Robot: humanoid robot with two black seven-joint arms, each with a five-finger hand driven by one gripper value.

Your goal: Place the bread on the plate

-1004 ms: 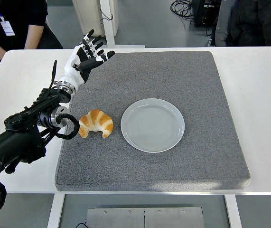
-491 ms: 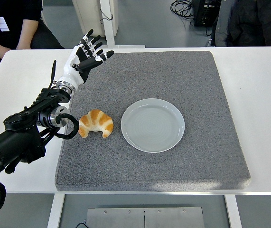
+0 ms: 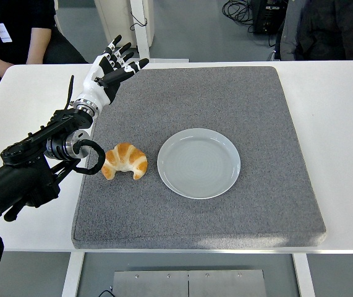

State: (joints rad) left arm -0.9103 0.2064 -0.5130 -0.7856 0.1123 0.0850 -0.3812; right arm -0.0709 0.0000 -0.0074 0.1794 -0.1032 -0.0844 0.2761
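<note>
Rough grey felt-like mat (image 3: pixel 225 111), glossy smooth plate (image 3: pixel 199 163) — perhaps ceramic — and flaky golden bread (image 3: pixel 125 160).

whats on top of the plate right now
Nothing: the plate shows only its bare pale surface. The croissant lies on the grey mat to the plate's left, apart from it. The left hand is open, farther back. None of the plate is covered.

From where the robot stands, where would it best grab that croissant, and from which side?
Probably from above, fingers closing across the thick middle hump of the croissant. It lies flat on the grey mat in an arch, tapered tips toward the near edge, so the middle gives most to hold. The open left hand is up at the mat's far-left corner; the plate sits right of it.
</note>
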